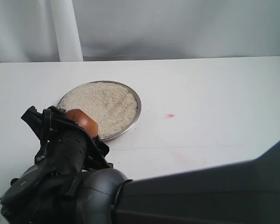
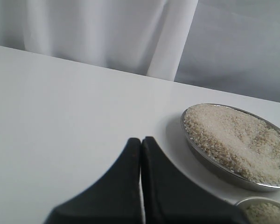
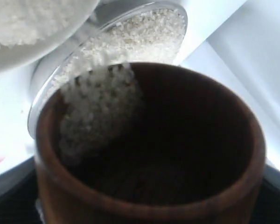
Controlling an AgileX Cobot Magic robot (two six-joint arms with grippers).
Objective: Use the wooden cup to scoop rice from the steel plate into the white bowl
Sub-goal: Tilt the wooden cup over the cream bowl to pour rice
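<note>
Wooden cup (image 1: 82,121) gripped tight inside right end effector (image 1: 76,132), beside steel plate (image 1: 138,111).

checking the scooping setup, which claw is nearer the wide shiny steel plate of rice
Right. The right claw holds the reddish-brown wooden cup right by the rim of the wide shiny steel plate. The left claw, shut, sits off to its side, bare white table between.
</note>
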